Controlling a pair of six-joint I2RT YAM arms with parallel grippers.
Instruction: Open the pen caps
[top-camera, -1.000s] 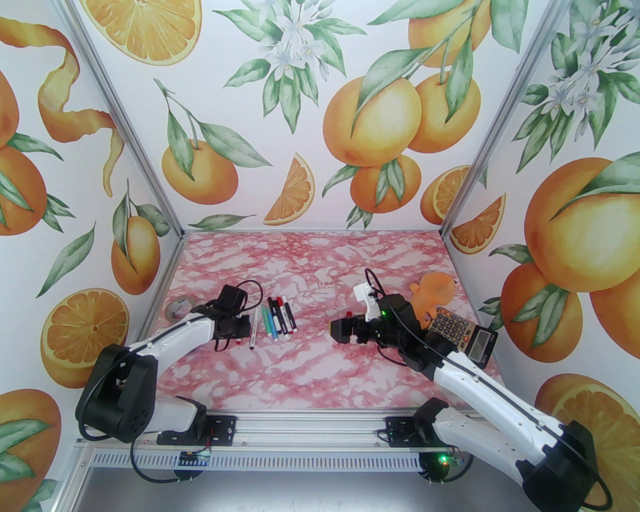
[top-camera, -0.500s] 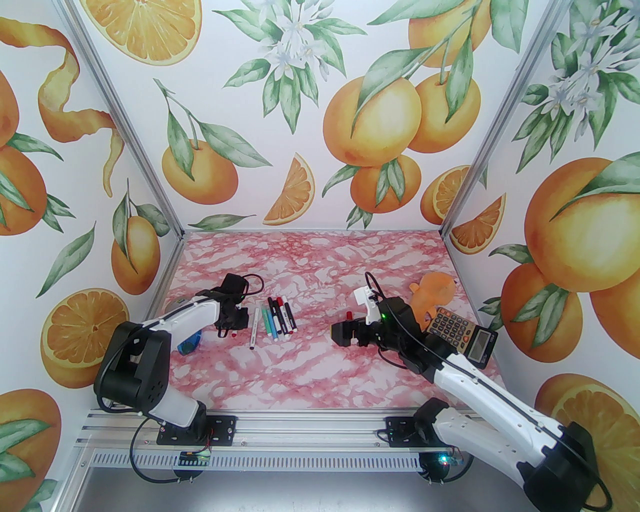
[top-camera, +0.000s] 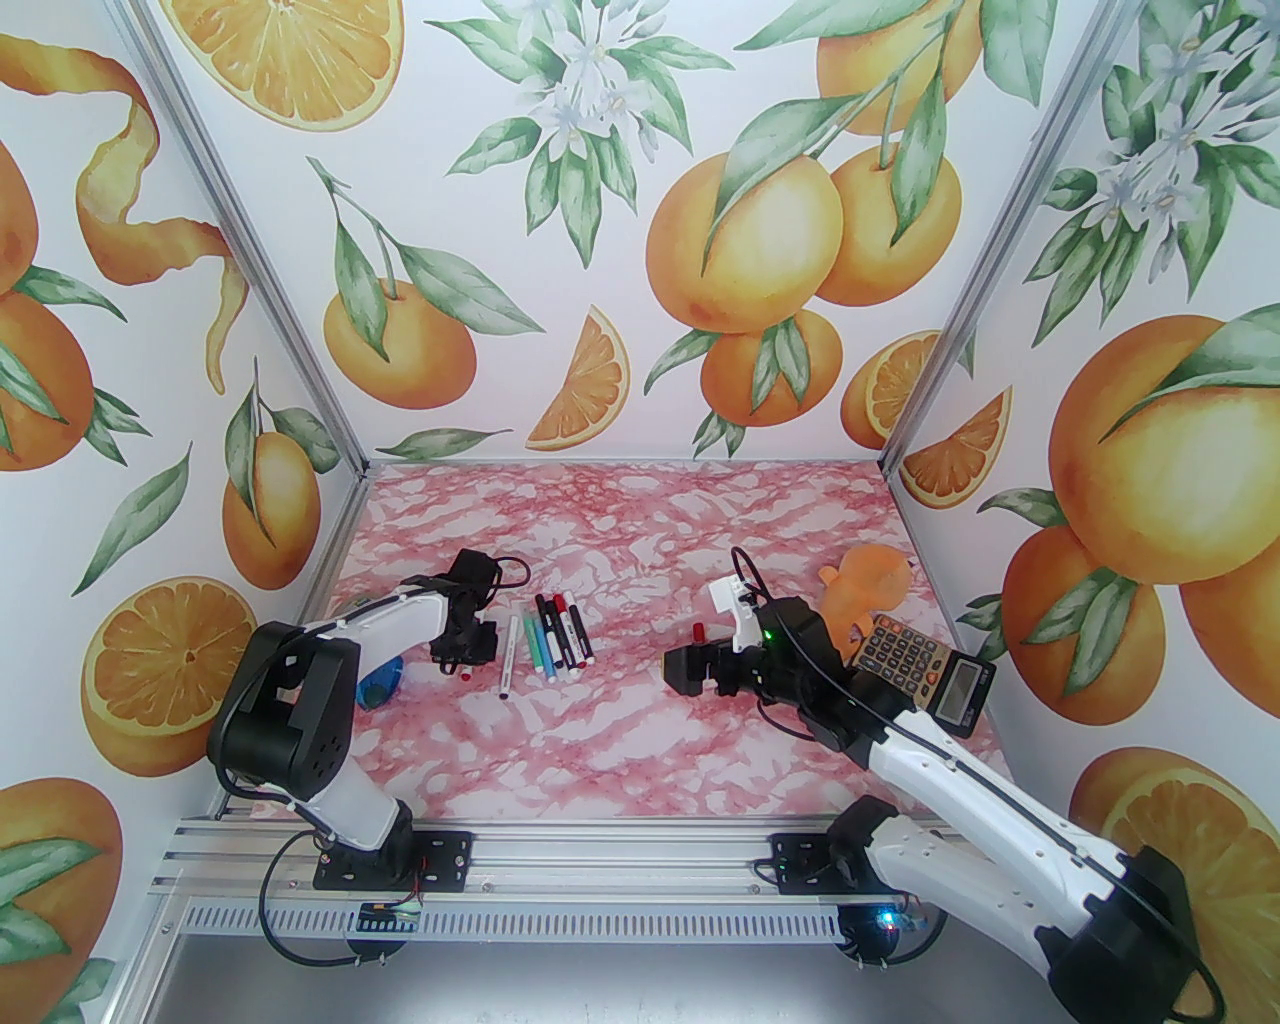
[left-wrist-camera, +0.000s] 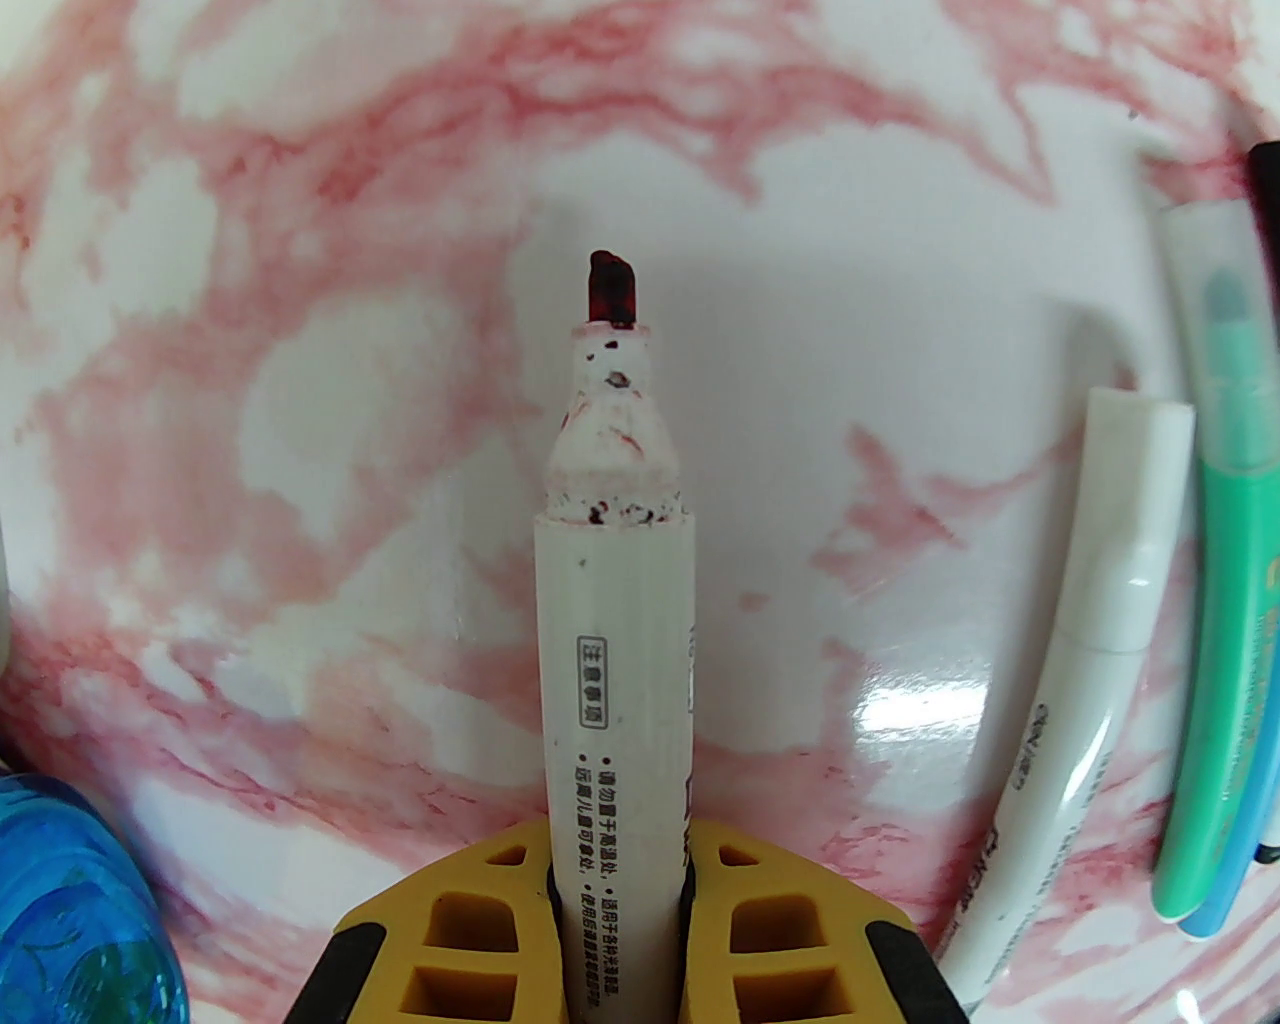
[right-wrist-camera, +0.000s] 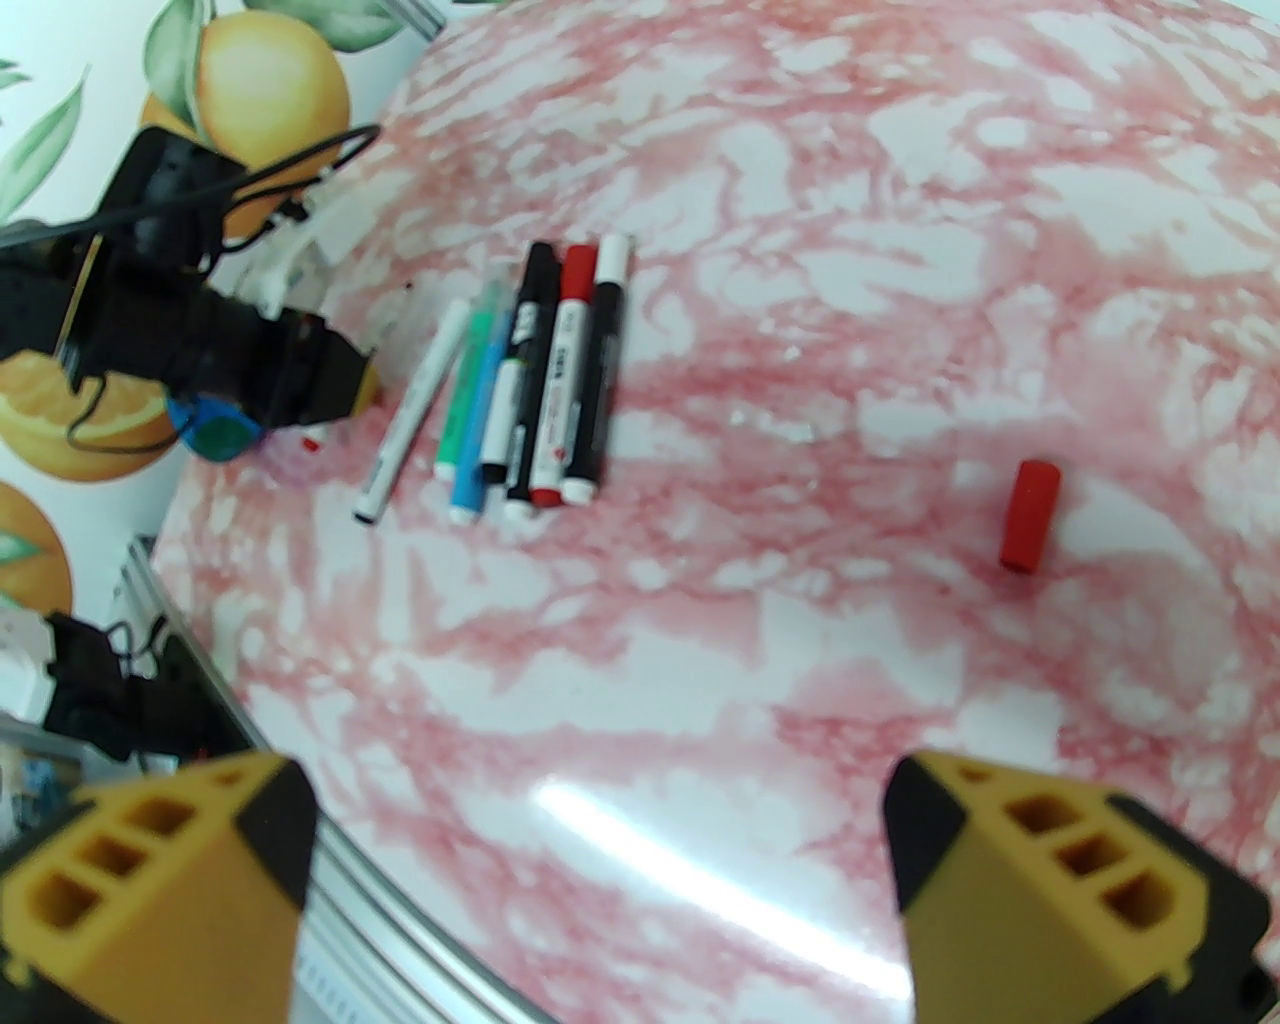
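Fingers (left-wrist-camera: 455, 880) of the left gripper (left-wrist-camera: 617, 845) clench a pen (left-wrist-camera: 615, 620). Its white barrel is wedged between the two yellow pads and runs straight out ahead of them. The pen is uncapped: a dark red tip (left-wrist-camera: 610, 290) stands bare at the far end, past a white cone speckled with ink. Whether the tip touches the table (top-camera: 620, 520) cannot be told. To the right of these fingers more pens (left-wrist-camera: 1090, 650) lie side by side on the table, a white one nearest, then a green and a blue one touching each other. Just beside the left finger, low on its outer side, sits a blue see-through object (left-wrist-camera: 70, 900).

The right gripper (right-wrist-camera: 595, 790) has its fingers (right-wrist-camera: 950, 900) spread wide above the table, with nothing between them. Ahead of them, toward the right finger, a red cap (right-wrist-camera: 1030, 515) lies on its side alone, well apart from every pen. Farther ahead, toward the left finger, is the row of pens, with black, red and white caps (right-wrist-camera: 575, 265) on at their far ends. Beyond the row is the left gripper. Behind the right gripper's fingers, beside its wrist, lie a calculator (top-camera: 920, 675) and an orange toy (top-camera: 865, 590).
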